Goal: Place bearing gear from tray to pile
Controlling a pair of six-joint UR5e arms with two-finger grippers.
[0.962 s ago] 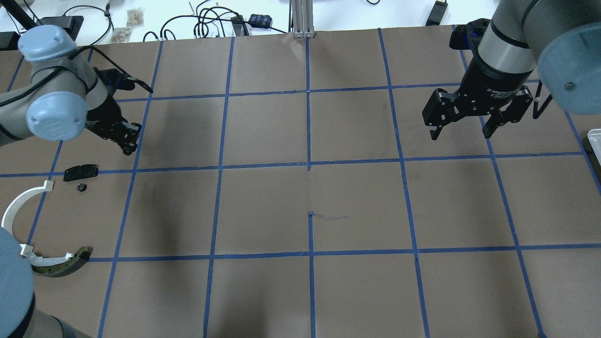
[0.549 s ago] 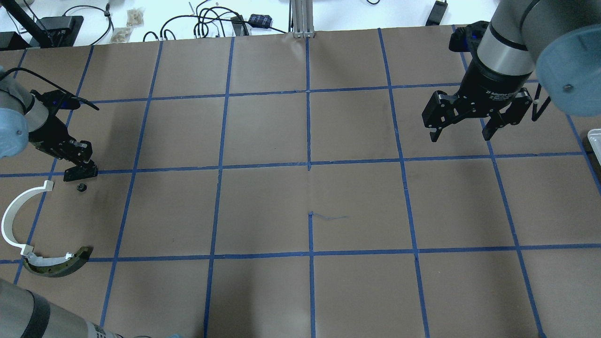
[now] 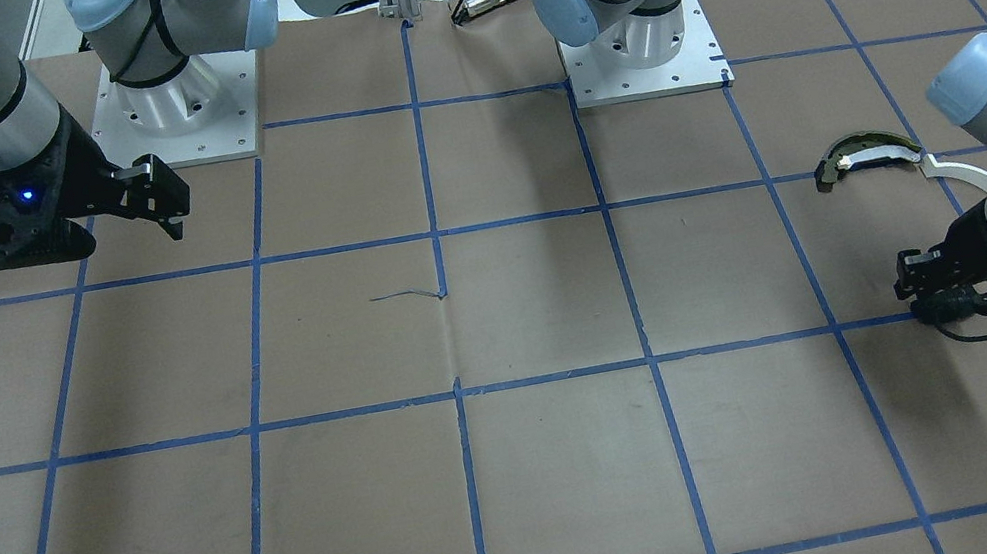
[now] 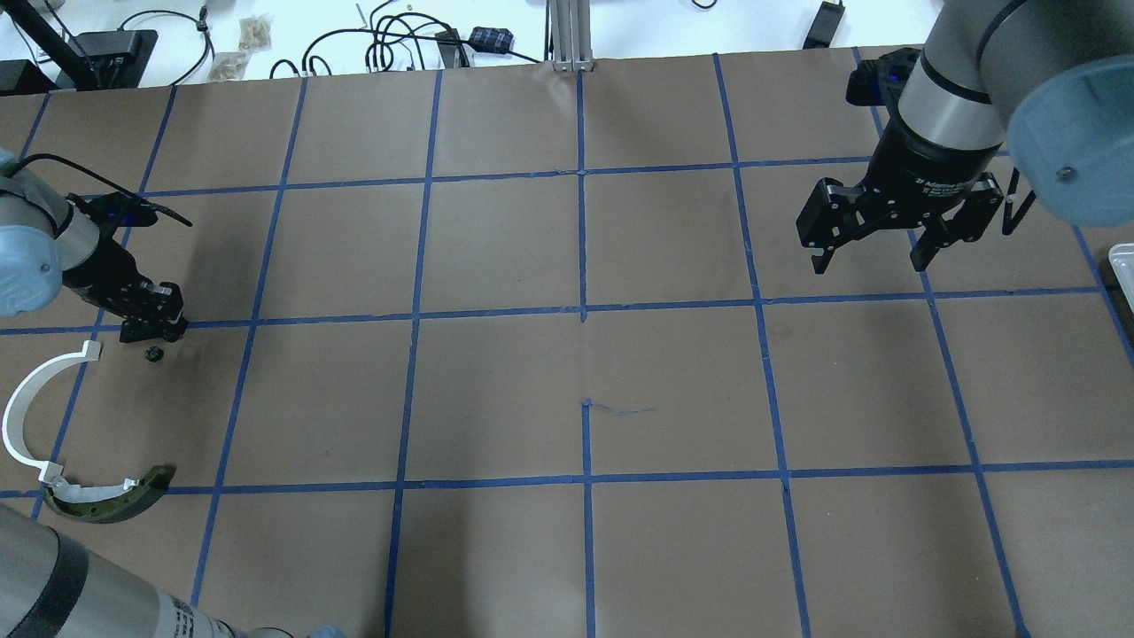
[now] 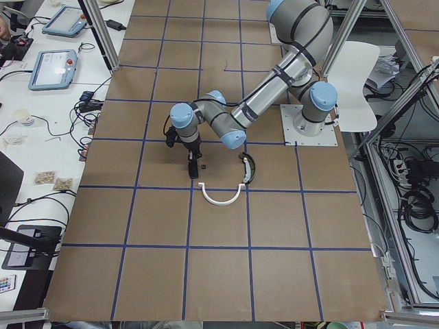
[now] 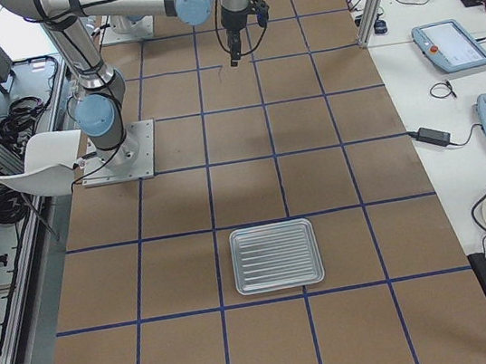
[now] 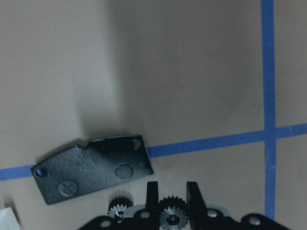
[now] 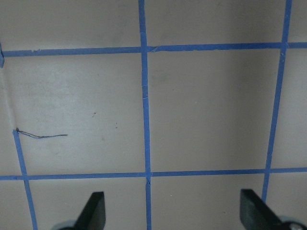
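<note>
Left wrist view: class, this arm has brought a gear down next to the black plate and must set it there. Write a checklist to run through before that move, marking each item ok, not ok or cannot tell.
1. Gear sits between the fingers of the left gripper: ok.
2. Left gripper is low, right beside the black plate: ok.
3. Gear rests on the table: cannot tell.
4. Fingers can open without nudging the second gear lying close by: cannot tell.
5. Right gripper is open, empty and far from the plate: ok.

right gripper (image 4: pixel 870 260) — "2F Adaptive", partly legible
</note>
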